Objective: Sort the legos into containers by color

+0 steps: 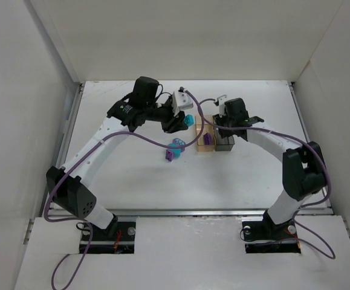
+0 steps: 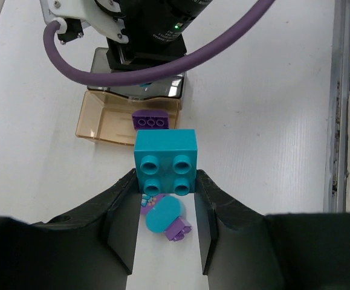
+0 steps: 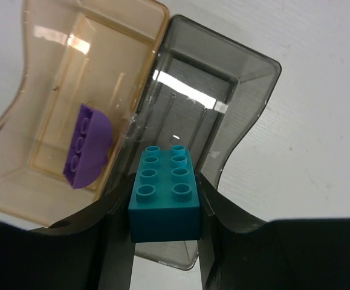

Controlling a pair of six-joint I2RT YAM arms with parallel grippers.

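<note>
My left gripper (image 2: pixel 165 184) is shut on a teal four-stud brick (image 2: pixel 165 162) and holds it above the table, left of the bins (image 1: pixel 188 119). My right gripper (image 3: pixel 165 208) is shut on a teal eight-stud brick (image 3: pixel 164 190), held over the near end of the smoky grey bin (image 3: pixel 223 96). The amber bin (image 3: pixel 54 121) beside it holds a purple brick (image 3: pixel 89 145). On the table a loose teal round piece (image 2: pixel 163 215) and small purple bricks (image 2: pixel 178 229) lie below my left gripper, also in the top view (image 1: pixel 175 149). Both bins stand side by side (image 1: pixel 206 140).
White walls enclose the table on the left, back and right. A metal rail (image 2: pixel 338 121) runs along the table's edge. Purple cables (image 1: pixel 156 142) loop over the table between the arms.
</note>
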